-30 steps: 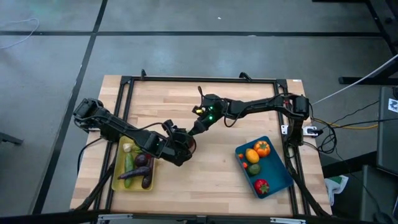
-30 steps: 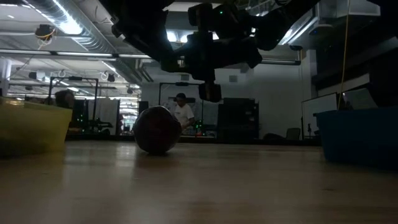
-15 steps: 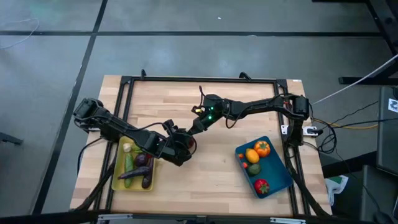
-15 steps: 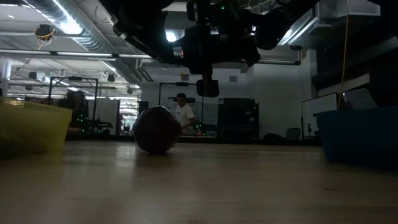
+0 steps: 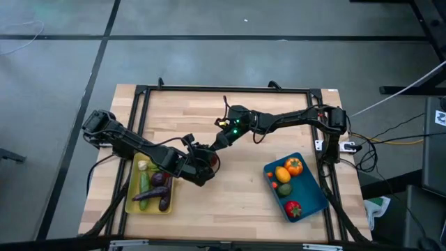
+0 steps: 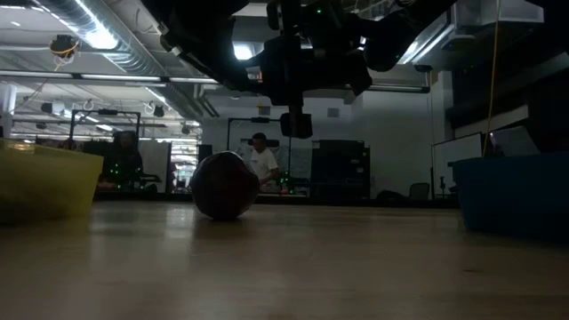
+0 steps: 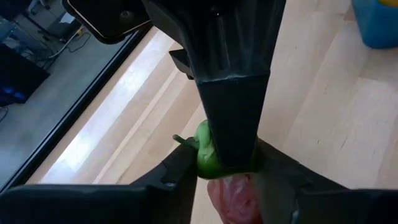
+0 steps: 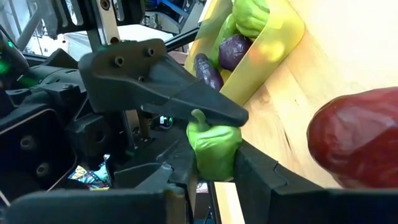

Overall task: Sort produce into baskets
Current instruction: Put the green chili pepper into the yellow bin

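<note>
Green pepper [image 7: 205,152] sits near table centre, a touch toward 9 o'clock in the high view. It's held up off the wood, right over the dark red apple [image 8: 357,137].

My read on handling: small hollow plastic toy, so very light and stiff, it won't crush. The skin is glossy and the body lobed and rounded, so it can squirt out of a pinch or rotate. Best hold is across the widest part of the body with the pads in the grooves between lobes. Not the stem: too thin, and it would pivot.

Left gripper [image 7: 224,168] is pinching the pepper across the body, fingers either side. Right gripper [image 8: 214,165] comes in from 1 o'clock and is also clamped on it, crosswise to the left. Looks like a two-handed hold mid-handover. I can't tell which one carries the load.

The apple is loose on the table [image 5: 265,209] underneath, round and heavier-looking. It will roll if bumped, so I'd lift clear before translating.

Yellow basket [image 5: 132,199] is at 8 o'clock from the pepper, close by, and holds cucumber, eggplants and other greens. I judge the pepper goes there. Blue basket [image 5: 317,199] is at 4 o'clock, well apart, with orange and red pieces.
</note>
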`<state>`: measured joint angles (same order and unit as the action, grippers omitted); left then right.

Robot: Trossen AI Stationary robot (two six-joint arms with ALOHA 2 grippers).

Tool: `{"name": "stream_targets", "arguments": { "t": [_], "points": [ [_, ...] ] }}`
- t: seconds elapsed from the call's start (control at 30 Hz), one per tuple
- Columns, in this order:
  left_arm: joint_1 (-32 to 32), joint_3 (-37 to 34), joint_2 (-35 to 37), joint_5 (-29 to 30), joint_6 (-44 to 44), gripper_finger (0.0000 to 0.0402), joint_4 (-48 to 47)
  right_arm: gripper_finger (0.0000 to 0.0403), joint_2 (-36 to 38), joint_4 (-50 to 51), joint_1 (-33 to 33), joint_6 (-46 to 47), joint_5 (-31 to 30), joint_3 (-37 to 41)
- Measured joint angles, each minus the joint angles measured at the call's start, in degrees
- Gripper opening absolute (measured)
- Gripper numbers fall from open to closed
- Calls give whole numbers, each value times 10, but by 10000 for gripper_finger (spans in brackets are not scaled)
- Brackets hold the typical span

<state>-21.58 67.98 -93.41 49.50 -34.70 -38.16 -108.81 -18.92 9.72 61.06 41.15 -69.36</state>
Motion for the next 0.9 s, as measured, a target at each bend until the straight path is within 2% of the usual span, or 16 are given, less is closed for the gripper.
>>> {"name": "stream_targets", "arguments": {
  "t": [0.1, 0.27, 0.6, 0.73, 0.9],
  "points": [
    [0, 0, 0, 0, 0, 111, 0, 83, 0, 0, 0, 0, 0, 0],
    [0, 0, 0, 0, 3, 116, 0, 99, 0, 3, 0, -12, 0, 0],
    [-1, 0, 0, 1, 7, 117, 0, 227, 0, 21, 2, -22, -6, -1],
    [-8, 0, 0, -36, 18, 120, -2, 254, 0, 24, 12, -46, 10, -1],
    [-22, 0, 0, -107, -10, 118, -13, 261, -1, 26, 22, -48, 44, -1]
  ]
}}
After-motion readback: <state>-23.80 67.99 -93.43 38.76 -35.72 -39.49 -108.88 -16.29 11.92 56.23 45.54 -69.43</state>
